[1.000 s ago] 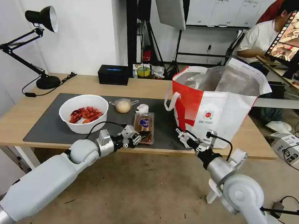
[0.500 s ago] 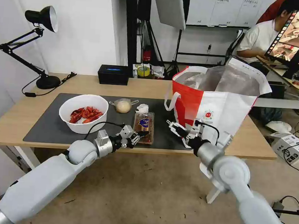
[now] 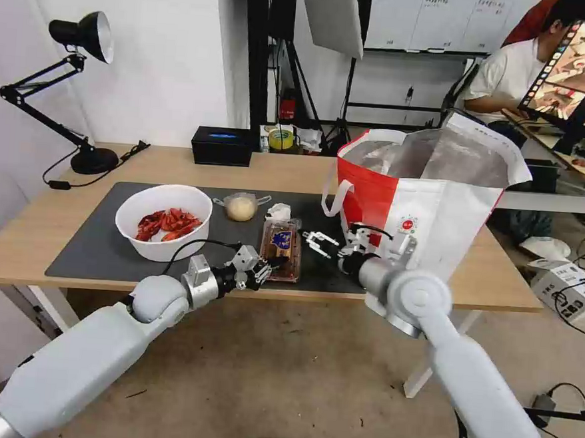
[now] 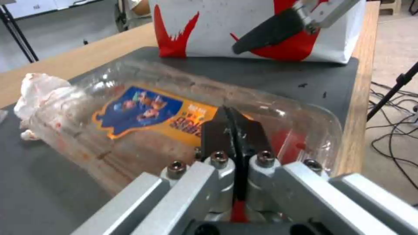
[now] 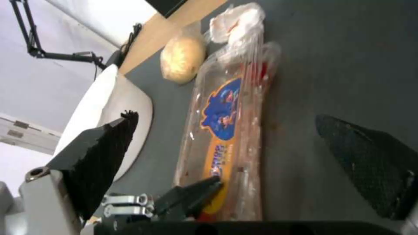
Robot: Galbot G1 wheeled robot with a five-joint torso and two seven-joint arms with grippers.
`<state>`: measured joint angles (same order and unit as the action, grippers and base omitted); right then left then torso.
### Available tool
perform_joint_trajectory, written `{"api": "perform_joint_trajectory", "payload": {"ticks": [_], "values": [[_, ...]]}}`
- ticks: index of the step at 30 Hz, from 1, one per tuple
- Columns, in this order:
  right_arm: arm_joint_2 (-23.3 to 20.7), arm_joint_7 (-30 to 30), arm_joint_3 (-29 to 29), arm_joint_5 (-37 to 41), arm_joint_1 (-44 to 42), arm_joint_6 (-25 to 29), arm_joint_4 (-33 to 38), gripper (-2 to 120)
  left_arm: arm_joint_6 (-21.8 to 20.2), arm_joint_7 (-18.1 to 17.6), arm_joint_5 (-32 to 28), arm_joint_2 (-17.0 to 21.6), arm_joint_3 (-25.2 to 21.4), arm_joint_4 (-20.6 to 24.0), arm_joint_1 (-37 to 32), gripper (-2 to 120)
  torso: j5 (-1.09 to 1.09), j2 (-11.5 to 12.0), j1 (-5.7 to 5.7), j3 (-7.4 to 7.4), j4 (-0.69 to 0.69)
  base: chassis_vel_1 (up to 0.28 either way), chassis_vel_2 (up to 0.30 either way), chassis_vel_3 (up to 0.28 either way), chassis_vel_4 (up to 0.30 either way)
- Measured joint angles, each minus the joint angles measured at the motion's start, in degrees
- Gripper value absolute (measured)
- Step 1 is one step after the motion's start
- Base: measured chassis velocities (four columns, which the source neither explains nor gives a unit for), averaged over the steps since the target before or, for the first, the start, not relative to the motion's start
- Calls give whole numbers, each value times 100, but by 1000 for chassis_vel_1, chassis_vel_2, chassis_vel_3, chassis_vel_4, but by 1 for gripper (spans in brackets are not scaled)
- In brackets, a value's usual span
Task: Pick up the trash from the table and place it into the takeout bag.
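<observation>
Here left gripper (image 3: 266, 265) jaws clenched at tray (image 3: 282, 247); right gripper (image 3: 323, 242) jaws released.

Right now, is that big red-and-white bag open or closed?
Open. The bag's mouth gapes upward, its silver lining showing inside, and one flap stands up at the back.

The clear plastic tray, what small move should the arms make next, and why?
Probably bring the right claw sideways onto the clear tray's free long edge. The left claw is shut at the tray's near end, while the right claw is open and hovers beside it over the mat, apart from it. A second hold would likely steady the tray for lifting.
</observation>
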<state>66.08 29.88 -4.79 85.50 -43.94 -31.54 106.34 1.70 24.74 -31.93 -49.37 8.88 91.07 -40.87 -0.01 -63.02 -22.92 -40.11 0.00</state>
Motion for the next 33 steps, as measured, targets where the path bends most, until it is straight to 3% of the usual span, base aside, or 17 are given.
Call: {"api": "perform_joint_trajectory", "payload": {"ticks": [16,33], "values": [[316,725,621,527,999,-300,-760,100,94,-11,-5,-24,-96,-41,-95,0,0,0,0,0,0,0,0,0,0],[480,1099,667,865,1043,-545,-1007,100,148,-11,-9,-4,-165,-42,-178,0,0,0,0,0,0,0,0,0,0]]}}
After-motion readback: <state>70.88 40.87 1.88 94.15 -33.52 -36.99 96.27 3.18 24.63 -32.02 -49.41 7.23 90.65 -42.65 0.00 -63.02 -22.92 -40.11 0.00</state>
